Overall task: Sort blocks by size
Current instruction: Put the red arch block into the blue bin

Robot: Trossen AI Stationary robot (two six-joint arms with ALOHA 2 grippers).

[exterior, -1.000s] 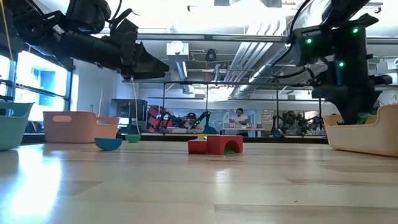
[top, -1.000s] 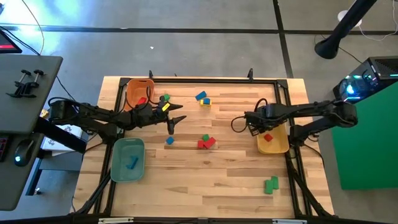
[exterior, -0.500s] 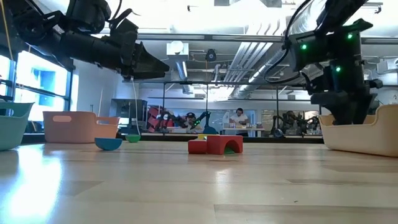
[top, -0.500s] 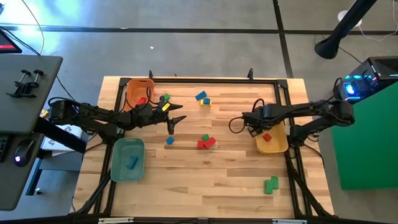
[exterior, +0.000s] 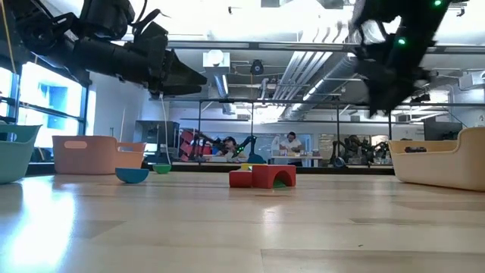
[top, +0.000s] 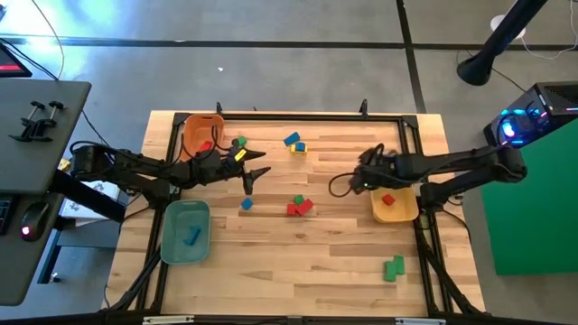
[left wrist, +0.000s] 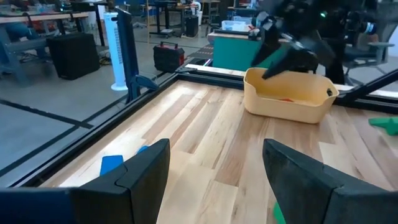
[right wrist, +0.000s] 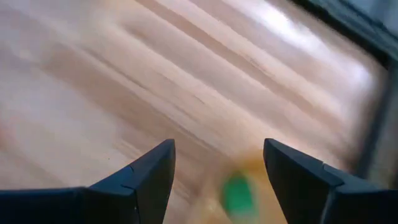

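A: Yellow tray (top: 397,207) on the table's right side has one red block (top: 389,199) in it. Right gripper (top: 360,177) sits just beside the tray's left rim, jaws spread, nothing btwn them.

B: And the block vs. those jaws?

A: Apart. Block's down in the tray, gripper's off to the tray's edge, not touching it.

B: Left side?

A: Left gripper (top: 256,171) hangs above the boards near the orange tray (top: 201,132), jaws wide, empty. Small blue block (top: 246,204) lies on the wood just in front of it, no contact.

B: Rest of the blocks?

A: Red pair w/ a green one (top: 300,205) mid-table, between the two grippers. Blue + yellow (top: 294,142) toward the far edge. Green bit beside the orange tray, red one inside it. Blue block (top: 191,236) in the teal tray (top: 186,231). Two green blocks (top: 394,267) at the near right corner, well apart from both arms.
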